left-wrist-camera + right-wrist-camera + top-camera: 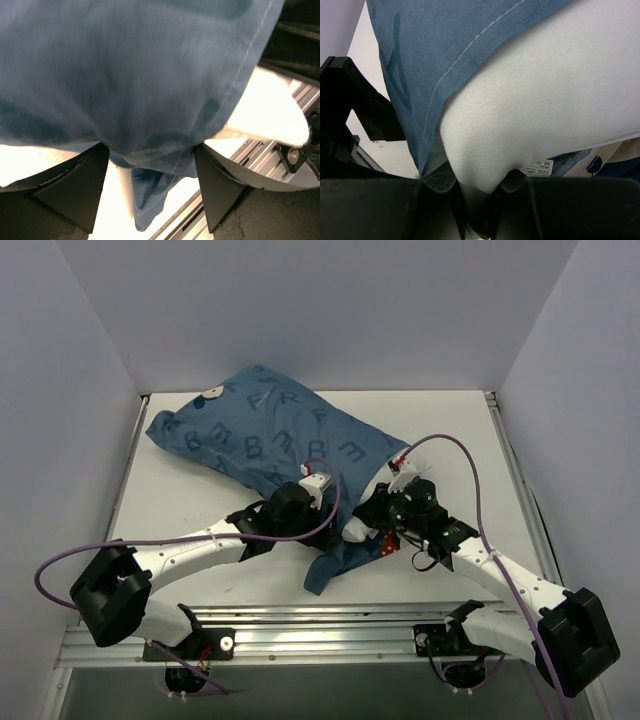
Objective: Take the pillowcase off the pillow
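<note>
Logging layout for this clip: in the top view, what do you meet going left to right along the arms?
Left arm → left fingers → right fingers → right arm; the pillowcase spans the middle, so omitted.
</note>
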Controlling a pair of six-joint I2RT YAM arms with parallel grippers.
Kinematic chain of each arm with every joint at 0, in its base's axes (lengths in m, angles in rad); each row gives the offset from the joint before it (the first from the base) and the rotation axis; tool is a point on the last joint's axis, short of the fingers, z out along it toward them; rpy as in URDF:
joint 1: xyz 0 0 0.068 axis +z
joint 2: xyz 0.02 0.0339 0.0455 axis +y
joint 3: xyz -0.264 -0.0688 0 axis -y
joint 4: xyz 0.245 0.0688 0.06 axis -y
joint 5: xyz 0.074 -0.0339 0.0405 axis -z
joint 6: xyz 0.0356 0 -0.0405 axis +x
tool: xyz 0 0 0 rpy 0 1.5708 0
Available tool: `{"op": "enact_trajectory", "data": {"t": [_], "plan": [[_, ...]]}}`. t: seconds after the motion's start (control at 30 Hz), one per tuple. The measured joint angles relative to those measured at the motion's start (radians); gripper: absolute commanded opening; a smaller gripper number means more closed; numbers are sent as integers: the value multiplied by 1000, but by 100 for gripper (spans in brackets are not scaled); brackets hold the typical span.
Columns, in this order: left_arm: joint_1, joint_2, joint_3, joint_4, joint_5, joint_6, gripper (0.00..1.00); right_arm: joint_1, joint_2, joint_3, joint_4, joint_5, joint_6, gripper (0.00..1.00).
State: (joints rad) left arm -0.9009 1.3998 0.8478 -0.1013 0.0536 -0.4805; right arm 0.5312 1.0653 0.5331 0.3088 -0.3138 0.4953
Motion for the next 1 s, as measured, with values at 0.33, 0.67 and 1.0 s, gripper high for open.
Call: {"op": "enact_trajectory", "data": {"t": [0.33, 0.67, 1.0], "plan": [[1, 56, 56, -25, -43, 22, 2, 17, -14, 3, -33, 29, -4, 0], [160, 58, 146, -141, -229, -74, 2, 24, -188, 133, -296, -1, -36, 0], [303, 166, 212, -184, -360, -249, 6, 25, -324, 253, -518, -72, -36, 0]]}}
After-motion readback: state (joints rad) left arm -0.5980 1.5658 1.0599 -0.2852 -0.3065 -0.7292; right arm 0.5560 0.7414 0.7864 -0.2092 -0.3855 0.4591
